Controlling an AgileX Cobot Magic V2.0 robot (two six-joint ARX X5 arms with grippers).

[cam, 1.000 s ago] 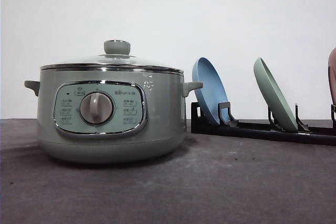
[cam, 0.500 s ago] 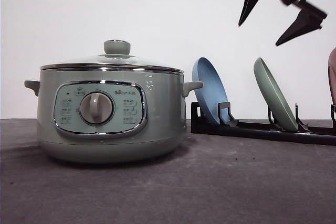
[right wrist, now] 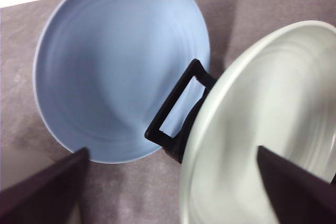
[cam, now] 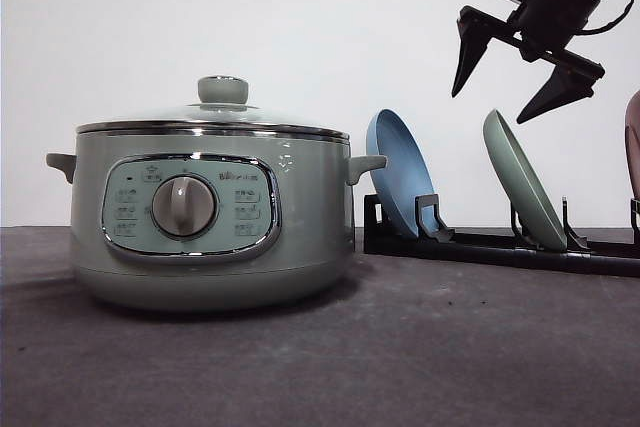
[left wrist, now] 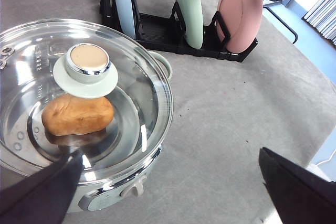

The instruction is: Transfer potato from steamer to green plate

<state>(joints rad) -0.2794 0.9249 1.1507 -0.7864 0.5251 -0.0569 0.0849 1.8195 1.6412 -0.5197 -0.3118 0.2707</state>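
Observation:
The potato (left wrist: 77,114) lies inside the steamer (cam: 210,217) under the closed glass lid (left wrist: 126,103) with its green knob (left wrist: 87,69). My left gripper (left wrist: 168,203) hovers open above the steamer's near rim, holding nothing. The green plate (cam: 522,182) stands on edge in a black rack (cam: 500,245) to the right of the steamer. My right gripper (cam: 492,102) hangs open in the air just above the green plate's upper rim, apart from it. In the right wrist view the green plate (right wrist: 273,119) sits between the spread fingers (right wrist: 42,192), toward the right one.
A blue plate (cam: 400,182) stands on edge in the same rack, between the steamer's handle and the green plate. A pink plate (left wrist: 239,17) stands beyond the green one. Grey table surface (cam: 420,347) lies bare in front of the rack.
The right gripper has come down into the front view from the upper right and now hangs lower, close above the green plate. Steamer, lid and plates have not moved.

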